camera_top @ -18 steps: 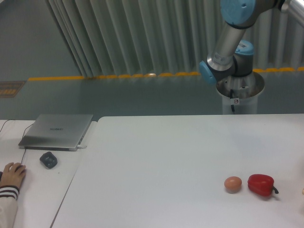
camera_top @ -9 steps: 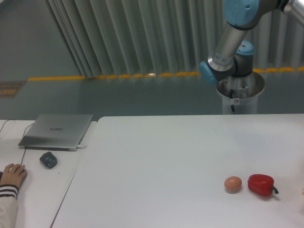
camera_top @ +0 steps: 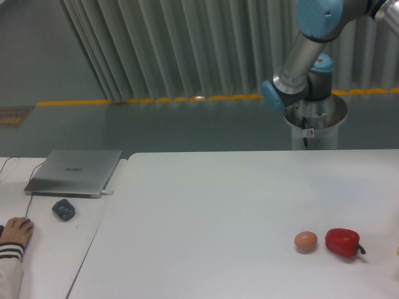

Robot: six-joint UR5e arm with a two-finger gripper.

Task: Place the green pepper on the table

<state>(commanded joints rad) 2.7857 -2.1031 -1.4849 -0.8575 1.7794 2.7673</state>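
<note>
Meanwhile the arm [camera_top: 299, 59] has leaned slightly rightward above the table [camera_top: 206, 205]; its pincer lies out of frame.

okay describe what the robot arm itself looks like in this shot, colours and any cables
The grey metal tubular arm has light-blue plastic joint caps, and stands on a shiny silver cylindrical pedestal behind the white table. A thin black cable with a small white tag hangs down the pedestal. The gripper is out of frame.

red pepper [camera_top: 343, 243], egg-like ball [camera_top: 305, 241], near table [camera_top: 206, 218] front-right
</note>
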